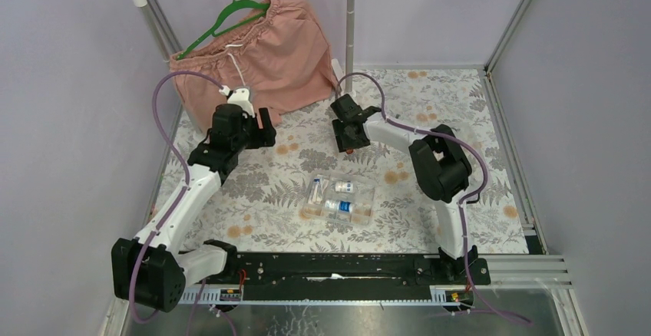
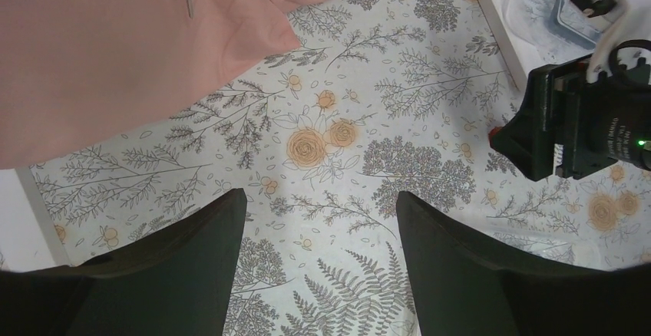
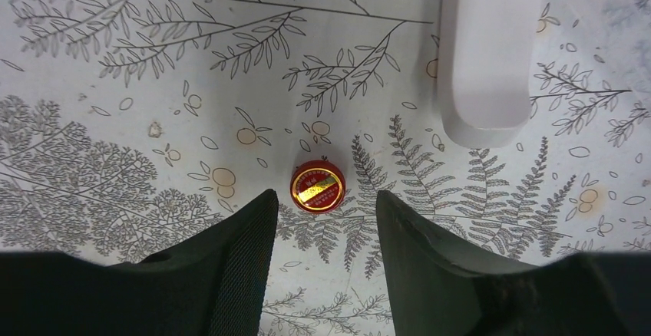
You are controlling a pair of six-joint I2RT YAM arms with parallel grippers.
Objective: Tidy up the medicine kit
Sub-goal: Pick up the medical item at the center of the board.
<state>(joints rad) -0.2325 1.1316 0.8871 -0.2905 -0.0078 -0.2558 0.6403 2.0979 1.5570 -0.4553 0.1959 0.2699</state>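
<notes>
Right claw [image 3: 323, 196] is hovering released over a red tin [image 3: 317, 186] at twelve o'clock from the clear box [image 1: 340, 198]; left claw [image 2: 321, 198] is hanging released above the worktop [image 2: 384, 44].

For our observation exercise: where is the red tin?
Right wrist view: the red tin lies on the floral cloth, just ahead of the open right claw.
</notes>
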